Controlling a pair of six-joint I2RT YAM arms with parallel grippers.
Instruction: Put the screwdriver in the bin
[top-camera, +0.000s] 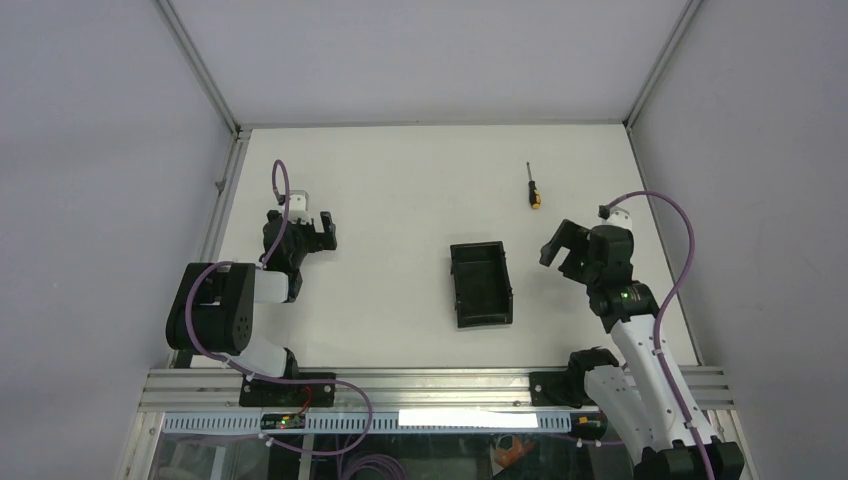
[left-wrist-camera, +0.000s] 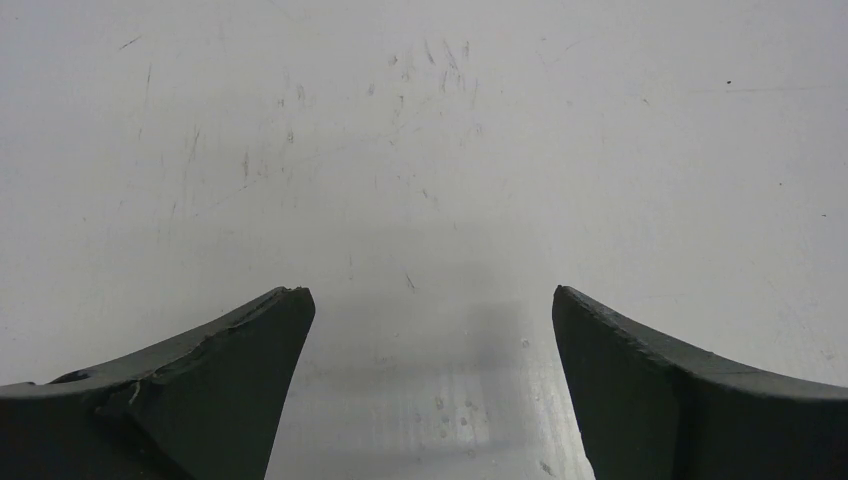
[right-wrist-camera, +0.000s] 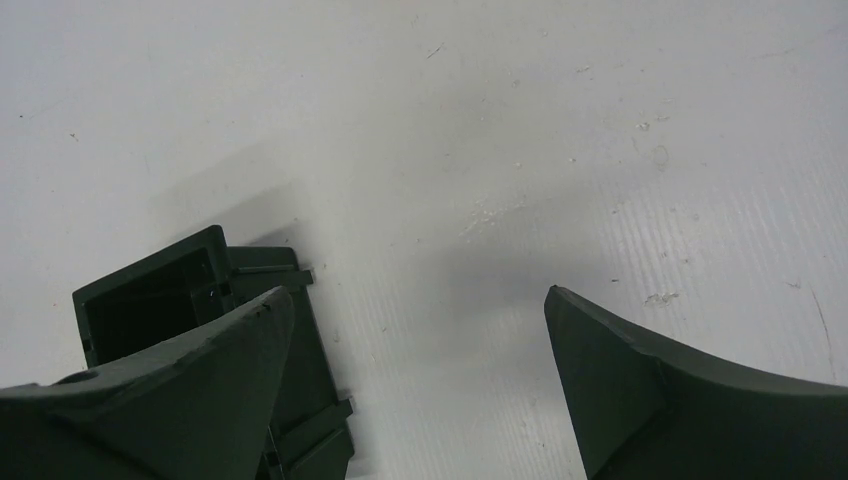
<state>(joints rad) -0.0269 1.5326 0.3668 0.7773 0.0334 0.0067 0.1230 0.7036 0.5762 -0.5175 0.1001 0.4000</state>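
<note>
The screwdriver (top-camera: 533, 187), small with a dark shaft and a black-and-orange handle, lies on the white table at the back right. The bin (top-camera: 481, 284), a small black tray, sits at the table's middle and looks empty. My right gripper (top-camera: 561, 246) is open and empty, right of the bin and nearer than the screwdriver. In the right wrist view the gripper (right-wrist-camera: 415, 305) hangs over bare table with the bin (right-wrist-camera: 160, 290) partly behind its left finger. My left gripper (top-camera: 312, 229) is open and empty at the far left, over bare table (left-wrist-camera: 430, 300).
The table (top-camera: 400, 180) is white, enclosed by grey walls with metal frame posts (top-camera: 200, 70) at the back corners. An aluminium rail (top-camera: 420, 385) runs along the near edge, with both arm bases bolted to it.
</note>
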